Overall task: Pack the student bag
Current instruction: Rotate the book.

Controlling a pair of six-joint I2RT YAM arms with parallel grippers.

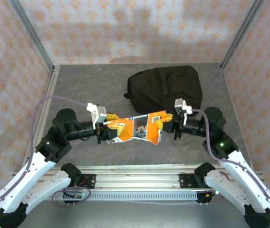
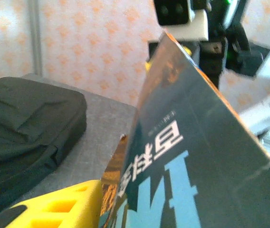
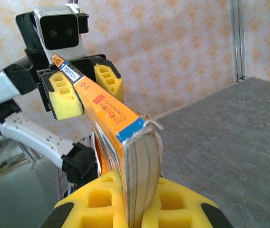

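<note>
An orange book [image 1: 137, 127] hangs in the air between my two grippers, above the table's near middle. My right gripper [image 3: 144, 209] is shut on one end of it, the page edges pinched between its yellow pads. My left gripper [image 1: 112, 128] stands at the other end with its jaws open, one pad [image 3: 66, 97] against the cover and the other pad [image 3: 107, 80] a little off it. The book's dark cover [image 2: 197, 156] with blue and white lettering lies close beside my left yellow finger [image 2: 54, 209]. The black student bag [image 1: 166, 88] lies flat behind the right gripper, its opening not visible.
Grey table [image 1: 87, 90] enclosed by patterned walls, with metal posts [image 1: 33, 33] at the back corners. The bag [image 2: 25, 128] lies to the left in the left wrist view. A rail [image 1: 135, 173] with both arm bases runs along the near edge.
</note>
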